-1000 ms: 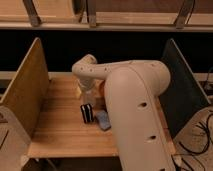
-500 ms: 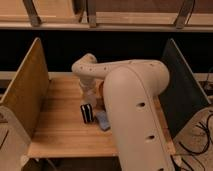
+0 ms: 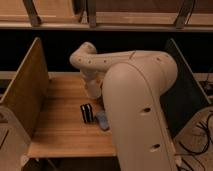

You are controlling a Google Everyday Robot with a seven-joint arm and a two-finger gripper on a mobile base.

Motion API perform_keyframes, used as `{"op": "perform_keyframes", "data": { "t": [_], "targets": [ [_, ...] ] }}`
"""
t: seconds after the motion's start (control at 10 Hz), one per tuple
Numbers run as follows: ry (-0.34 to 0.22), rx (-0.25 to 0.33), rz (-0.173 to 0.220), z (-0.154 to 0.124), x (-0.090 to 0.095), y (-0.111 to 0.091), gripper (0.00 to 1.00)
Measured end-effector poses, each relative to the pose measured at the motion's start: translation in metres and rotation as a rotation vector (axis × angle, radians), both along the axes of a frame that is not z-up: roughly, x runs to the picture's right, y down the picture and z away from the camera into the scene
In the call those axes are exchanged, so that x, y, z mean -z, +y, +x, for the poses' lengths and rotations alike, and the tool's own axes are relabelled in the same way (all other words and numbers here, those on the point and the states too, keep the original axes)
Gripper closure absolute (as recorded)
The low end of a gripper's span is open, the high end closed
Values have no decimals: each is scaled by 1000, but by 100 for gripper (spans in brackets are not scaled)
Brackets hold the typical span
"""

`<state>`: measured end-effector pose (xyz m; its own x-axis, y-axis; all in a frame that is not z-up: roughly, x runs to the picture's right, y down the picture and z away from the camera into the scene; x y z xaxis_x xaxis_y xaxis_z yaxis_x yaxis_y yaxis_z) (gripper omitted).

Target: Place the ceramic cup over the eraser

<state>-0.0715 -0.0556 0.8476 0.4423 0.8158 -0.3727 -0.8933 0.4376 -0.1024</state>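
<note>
The eraser [image 3: 87, 112], a small black block with pale stripes, stands on the wooden table [image 3: 60, 132] near its middle. My cream arm [image 3: 135, 100] reaches in from the right and bends down just behind and to the right of the eraser. The gripper is at the lower end of that arm, hidden behind the wrist [image 3: 94, 87] and the big forearm, and it is shut. Whether it holds anything cannot be seen. The ceramic cup is hidden from view.
A light-blue flat piece [image 3: 102, 120] lies on the table right of the eraser, partly behind my forearm. A wooden side panel [image 3: 25, 95] walls the left edge and a dark panel [image 3: 186, 90] the right. Shelving [image 3: 100, 22] runs across the back.
The arm has risen and the eraser stays where it was. The hidden gripper has gone from open to shut.
</note>
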Motion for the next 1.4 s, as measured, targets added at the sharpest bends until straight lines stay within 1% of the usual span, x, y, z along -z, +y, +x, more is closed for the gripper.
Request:
{"op": "perform_keyframes", "data": {
  "t": [0.1,0.2,0.3,0.4,0.5,0.6,0.7,1.1,1.2,1.3,1.4],
  "targets": [
    [8,-1,26,1,14,-14,100],
    [2,-8,56,-1,36,-29,100],
    [-9,-17,70,-4,56,-36,100],
    [-29,-33,73,-8,73,-37,100],
    [-48,-54,66,-9,85,-35,100],
    [-84,-93,42,-14,101,-24,100],
    [-97,-113,32,-15,107,-20,100],
    [-102,-110,23,-19,107,-16,100],
    [-101,-84,7,-20,108,-8,100],
    [-104,-54,-4,-26,112,-2,100],
    [-104,-26,-2,-33,119,1,100]
  ]
}}
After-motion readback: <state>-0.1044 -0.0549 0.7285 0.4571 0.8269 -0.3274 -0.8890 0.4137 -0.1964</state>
